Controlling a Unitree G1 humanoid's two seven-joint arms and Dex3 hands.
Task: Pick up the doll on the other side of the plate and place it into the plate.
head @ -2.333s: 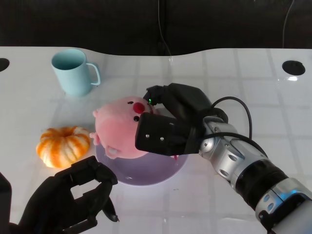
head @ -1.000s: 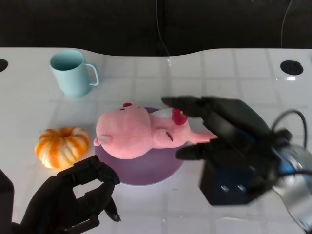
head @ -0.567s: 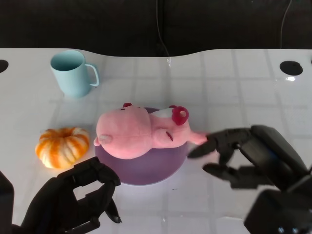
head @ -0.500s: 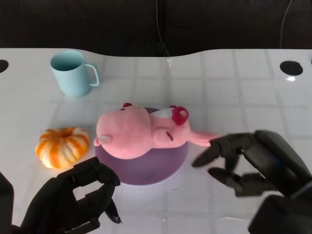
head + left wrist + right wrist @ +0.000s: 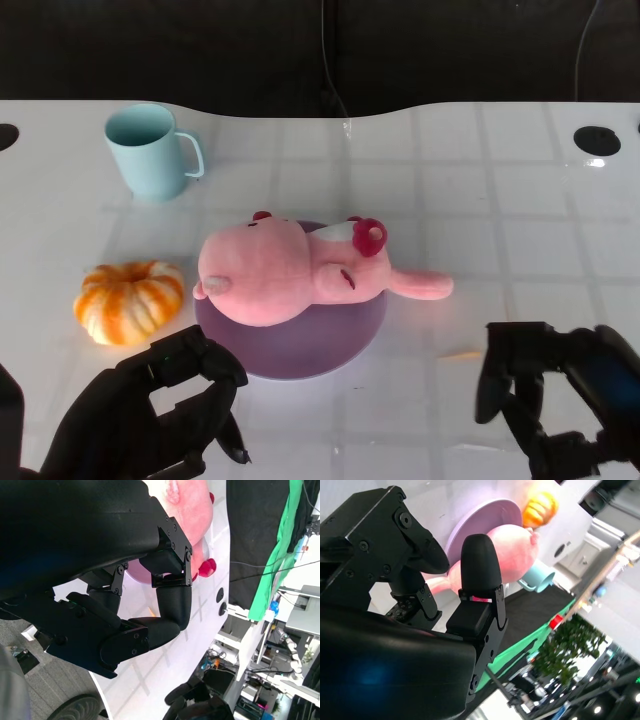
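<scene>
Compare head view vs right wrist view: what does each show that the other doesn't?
Head view only: the left robot hand at the near table edge, fingers curled in on nothing, the whole white table, and the doll's arm reaching past the plate's rim.

Right wrist view only: green fabric and foliage beyond the table.

Both: the pink doll lying on the purple plate, the orange pumpkin, the blue mug, and the right robot hand, holding nothing.
</scene>
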